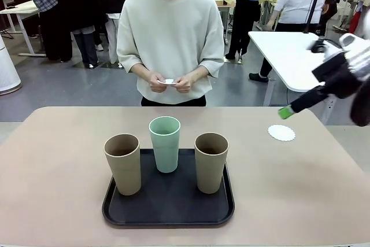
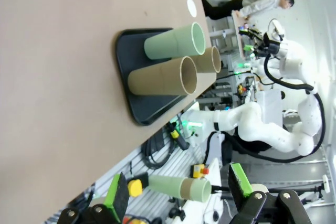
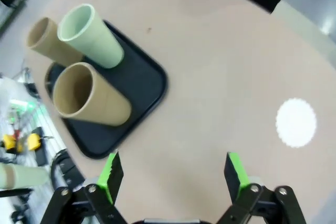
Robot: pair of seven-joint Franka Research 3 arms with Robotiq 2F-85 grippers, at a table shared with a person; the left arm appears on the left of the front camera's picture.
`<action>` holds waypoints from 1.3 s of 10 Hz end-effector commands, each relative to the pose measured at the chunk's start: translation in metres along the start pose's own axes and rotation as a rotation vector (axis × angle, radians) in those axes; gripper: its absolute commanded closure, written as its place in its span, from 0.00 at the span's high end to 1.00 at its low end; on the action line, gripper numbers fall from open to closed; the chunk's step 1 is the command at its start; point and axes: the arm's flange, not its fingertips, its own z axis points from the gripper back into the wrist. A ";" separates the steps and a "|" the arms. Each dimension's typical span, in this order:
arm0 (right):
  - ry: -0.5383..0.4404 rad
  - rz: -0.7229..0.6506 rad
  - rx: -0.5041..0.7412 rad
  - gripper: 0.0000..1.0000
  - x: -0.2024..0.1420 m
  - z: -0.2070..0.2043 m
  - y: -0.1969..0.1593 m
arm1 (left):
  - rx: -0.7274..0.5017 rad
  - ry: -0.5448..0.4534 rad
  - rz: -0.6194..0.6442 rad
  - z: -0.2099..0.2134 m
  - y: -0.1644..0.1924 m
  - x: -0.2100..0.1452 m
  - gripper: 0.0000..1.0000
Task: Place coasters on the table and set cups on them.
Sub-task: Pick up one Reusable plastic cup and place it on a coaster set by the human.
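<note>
The tray (image 1: 167, 209) holds all three cups, upright and apart. The mint cup (image 1: 165, 143) is at the tray's 12 o'clock, the left tan cup (image 1: 122, 163) at 9 and the right tan cup (image 1: 211, 162) at 3. From the right wrist, the nearest tan cup's inside shows only bare wall. The other two are too steeply angled to see to the bottom of.

One coaster (image 1: 281, 132) lies flat on the table (image 1: 58, 160) at the tray's 2 o'clock, well apart from it and near the far right corner, with nothing on it. The person's hands (image 1: 156, 81) pinch a small white disc (image 1: 168, 81) at 12 o'clock, beyond the far edge.

The right gripper (image 1: 286, 112) hovers at the coaster's 12 o'clock, off the table. Its jaws are spread and nothing is between them. The left gripper (image 2: 178, 190) is likewise released and grasps nothing. It is off the table's near-left side, well away from the tray.

The tray sits close to the near edge at 6 o'clock. Bare tabletop runs wide at its 9 and 3 o'clock, and a band lies free between the tray and the far edge.
</note>
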 end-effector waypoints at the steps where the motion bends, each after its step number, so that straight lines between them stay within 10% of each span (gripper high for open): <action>1: -0.009 0.068 -0.058 1.00 -0.061 -0.064 0.041 | -0.007 -0.003 -0.005 0.001 0.000 -0.001 1.00; 3: 0.033 0.037 0.005 1.00 -0.067 -0.065 0.045 | -0.007 -0.003 -0.005 0.001 0.000 -0.001 1.00; 4: 0.028 0.062 -0.041 1.00 0.013 -0.043 0.010 | -0.007 -0.003 -0.005 0.001 0.000 -0.001 1.00; 8: 0.033 0.066 -0.033 1.00 0.013 -0.047 0.008 | -0.007 -0.003 -0.005 0.001 0.000 -0.001 1.00; 13: 0.154 0.493 0.335 1.00 -0.027 -0.043 0.016 | -0.007 -0.003 -0.005 0.001 0.000 -0.001 1.00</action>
